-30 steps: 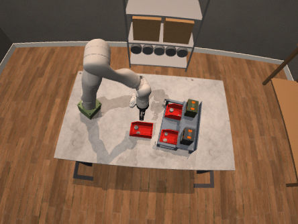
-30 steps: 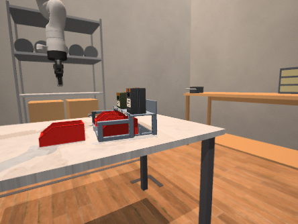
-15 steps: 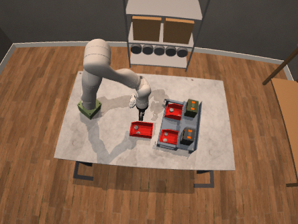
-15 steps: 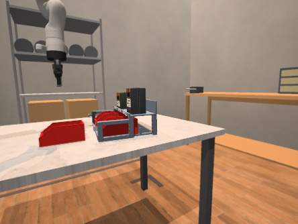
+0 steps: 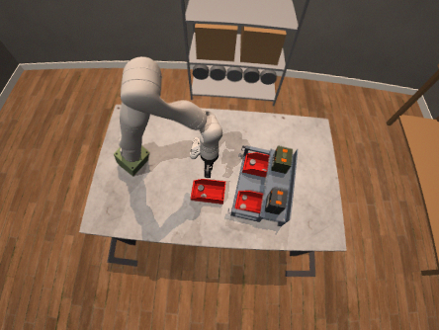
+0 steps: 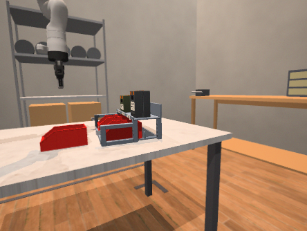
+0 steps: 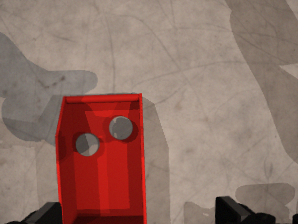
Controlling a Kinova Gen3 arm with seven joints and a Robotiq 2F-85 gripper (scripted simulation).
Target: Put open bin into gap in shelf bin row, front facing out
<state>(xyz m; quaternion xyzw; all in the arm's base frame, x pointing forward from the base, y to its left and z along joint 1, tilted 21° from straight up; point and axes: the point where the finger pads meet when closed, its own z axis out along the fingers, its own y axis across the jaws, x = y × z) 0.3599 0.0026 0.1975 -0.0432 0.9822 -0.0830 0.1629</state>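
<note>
By the largest thing is begun: the table (image 5: 163, 217) (image 6: 193, 133) (image 7: 200, 50), on which everything of the task is carried. The arm (image 5: 143, 94) (image 6: 57, 31) is mounted near one end of it and is bent over its middle. Toward the other end the shelf (image 5: 293, 178) (image 6: 135, 129) is placed, and on its upper board a green box (image 5: 283, 159) (image 6: 124, 104) and a dark box (image 5: 277, 200) (image 6: 140, 104) are carried.

Below, two red bins are held in the row, the far bin (image 5: 259, 165) and the near bin (image 5: 249, 203) (image 6: 119, 134), and between them the gap is left. The open bin (image 5: 213, 192) (image 6: 66, 138) (image 7: 107, 185) is seen upright on the table, outside the shelf and just beside it. Its low front is turned away from the shelf, the same way as the other fronts.

The gripper (image 5: 207, 175) (image 6: 61, 87) (image 7: 139, 210) is held well above the table, pointed down, with its fingers wide apart and nothing clamped. Inside the open bin two round grey parts (image 5: 200, 188) (image 7: 121, 128) are contained, both near its low front.

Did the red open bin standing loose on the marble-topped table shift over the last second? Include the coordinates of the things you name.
No. The red open bin (image 5: 210, 192) (image 6: 65, 138) (image 7: 105, 175) keeps the same spacing from the grey metal shelf (image 5: 292, 190) (image 6: 135, 131) in the top view.
</note>
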